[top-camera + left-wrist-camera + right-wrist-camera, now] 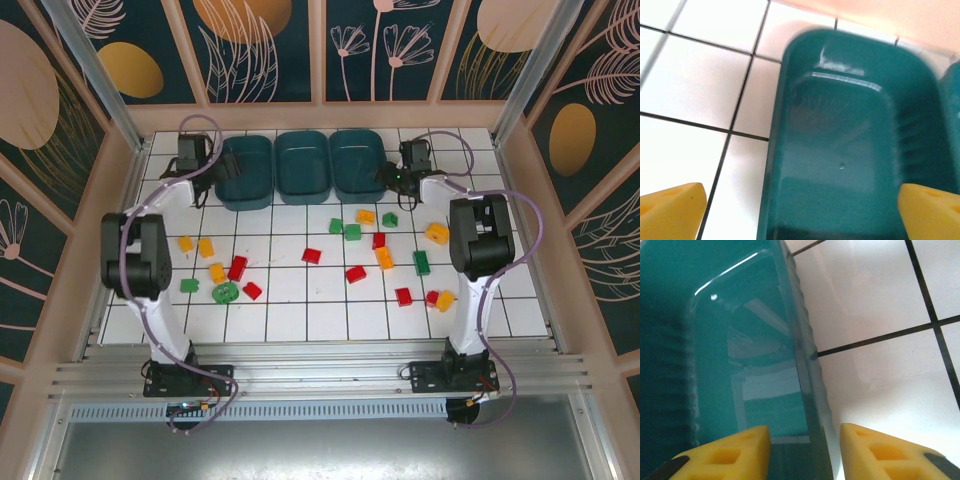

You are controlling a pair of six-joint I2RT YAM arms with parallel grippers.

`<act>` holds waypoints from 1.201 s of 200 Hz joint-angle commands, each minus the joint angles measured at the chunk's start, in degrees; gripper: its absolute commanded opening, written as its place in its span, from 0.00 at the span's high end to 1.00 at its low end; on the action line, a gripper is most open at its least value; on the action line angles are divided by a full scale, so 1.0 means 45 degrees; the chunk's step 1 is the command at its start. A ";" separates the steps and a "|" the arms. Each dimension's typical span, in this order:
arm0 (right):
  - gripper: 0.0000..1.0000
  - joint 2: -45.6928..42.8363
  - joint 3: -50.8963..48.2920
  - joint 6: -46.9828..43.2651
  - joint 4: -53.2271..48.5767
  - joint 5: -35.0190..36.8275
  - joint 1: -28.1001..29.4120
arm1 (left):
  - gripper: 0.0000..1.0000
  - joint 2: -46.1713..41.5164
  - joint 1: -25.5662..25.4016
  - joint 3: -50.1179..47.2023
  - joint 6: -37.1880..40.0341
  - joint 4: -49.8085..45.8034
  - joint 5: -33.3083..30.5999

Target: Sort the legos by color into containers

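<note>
Three dark teal containers stand in a row at the back: left (245,172), middle (303,165), right (357,163). My left gripper (213,172) is open, its yellow fingers (671,212) wide apart astride the left container's (850,145) outer wall; this tub looks empty. My right gripper (386,178) is open, its fingers (725,455) standing either side of the right container's (715,365) outer wall with a gap on both sides. Red (312,256), green (352,232) and yellow (384,258) legos lie scattered on the white tiled table, nearer the arms.
Legos cluster at the left, such as a red one (237,267) and a green one (226,292), and at the right, such as a yellow one (437,233) and a green one (422,262). A raised wooden rim (320,116) borders the table behind the containers.
</note>
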 commanded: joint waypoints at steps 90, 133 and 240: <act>0.27 -0.5975 -0.5426 0.0172 -0.0570 0.4056 -0.1436 | 0.01 -1.1593 -0.0606 -1.1561 -0.7051 0.6339 0.3841; 0.19 -0.7133 -0.7457 0.0427 -0.1132 0.4352 -0.2004 | 0.01 -1.2126 -0.1502 -1.2998 -0.7619 0.6628 0.4786; 0.13 -0.5697 -0.7805 0.0714 -0.0439 0.2430 -0.2196 | 0.02 -1.0868 -0.1671 -1.2329 -0.7117 0.6040 0.5302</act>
